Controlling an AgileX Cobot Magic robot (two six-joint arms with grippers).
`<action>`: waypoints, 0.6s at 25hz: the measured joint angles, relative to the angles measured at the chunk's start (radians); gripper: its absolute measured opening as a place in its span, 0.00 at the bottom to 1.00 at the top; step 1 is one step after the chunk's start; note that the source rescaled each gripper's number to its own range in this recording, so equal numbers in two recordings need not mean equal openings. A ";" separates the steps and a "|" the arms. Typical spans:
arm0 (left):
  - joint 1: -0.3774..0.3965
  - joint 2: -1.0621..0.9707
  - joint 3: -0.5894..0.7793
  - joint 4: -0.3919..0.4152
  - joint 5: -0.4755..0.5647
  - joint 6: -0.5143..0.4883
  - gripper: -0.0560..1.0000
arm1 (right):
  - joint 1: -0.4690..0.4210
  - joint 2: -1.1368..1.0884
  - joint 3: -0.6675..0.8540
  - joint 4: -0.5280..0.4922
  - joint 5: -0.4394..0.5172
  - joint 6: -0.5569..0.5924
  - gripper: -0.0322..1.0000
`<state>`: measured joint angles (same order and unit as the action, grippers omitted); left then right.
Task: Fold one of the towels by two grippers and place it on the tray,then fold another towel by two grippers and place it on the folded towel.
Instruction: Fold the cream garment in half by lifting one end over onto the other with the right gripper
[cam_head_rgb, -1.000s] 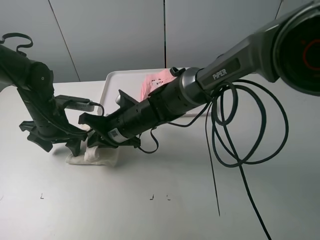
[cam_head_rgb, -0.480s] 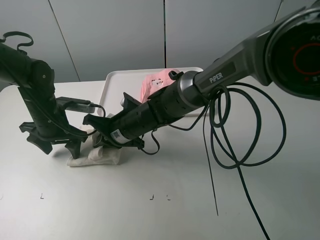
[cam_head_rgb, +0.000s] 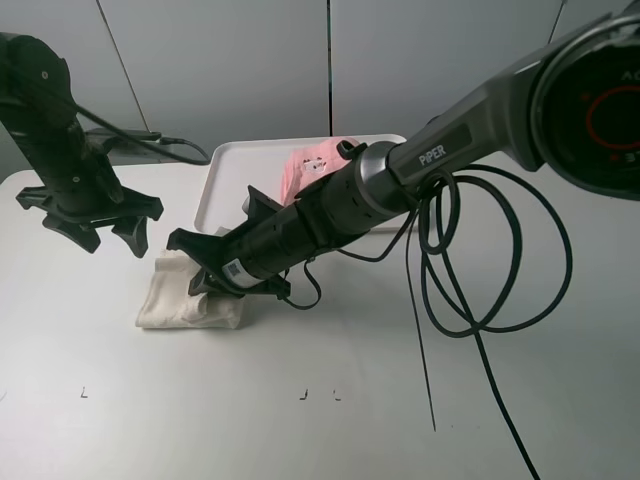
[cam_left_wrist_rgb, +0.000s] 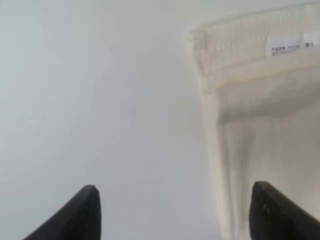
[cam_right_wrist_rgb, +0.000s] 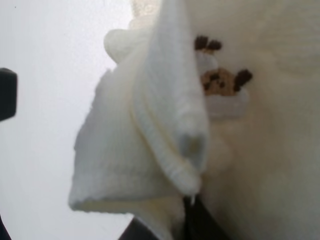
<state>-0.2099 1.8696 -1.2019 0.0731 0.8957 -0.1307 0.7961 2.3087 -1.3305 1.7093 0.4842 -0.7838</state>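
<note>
A pink towel (cam_head_rgb: 312, 168) already lies on the tray (cam_head_rgb: 225, 165). The right gripper (cam_head_rgb: 215, 277) pinches a fold of the cream towel (cam_head_rgb: 185, 300) on the counter (cam_head_rgb: 300, 420). The left gripper (cam_head_rgb: 95, 232), fingers wide and empty, hovers apart; placing remains.

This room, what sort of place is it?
Probably a robotics lab or test bench: a bare white table, plain grey wall panels, loose black cables, and two arms folding a cream towel near a white tray.
</note>
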 joint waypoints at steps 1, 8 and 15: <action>0.007 -0.004 -0.001 0.000 0.002 0.000 0.82 | 0.000 0.000 0.000 0.000 0.000 0.001 0.06; 0.009 -0.012 -0.005 0.015 -0.002 0.002 0.96 | 0.000 0.000 -0.023 0.039 0.088 -0.043 0.88; 0.009 -0.012 -0.019 0.019 -0.006 0.002 0.97 | 0.000 0.005 -0.090 0.005 0.215 -0.060 0.98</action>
<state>-0.2007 1.8576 -1.2207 0.0925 0.8899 -0.1288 0.7961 2.3133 -1.4202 1.7140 0.6996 -0.8442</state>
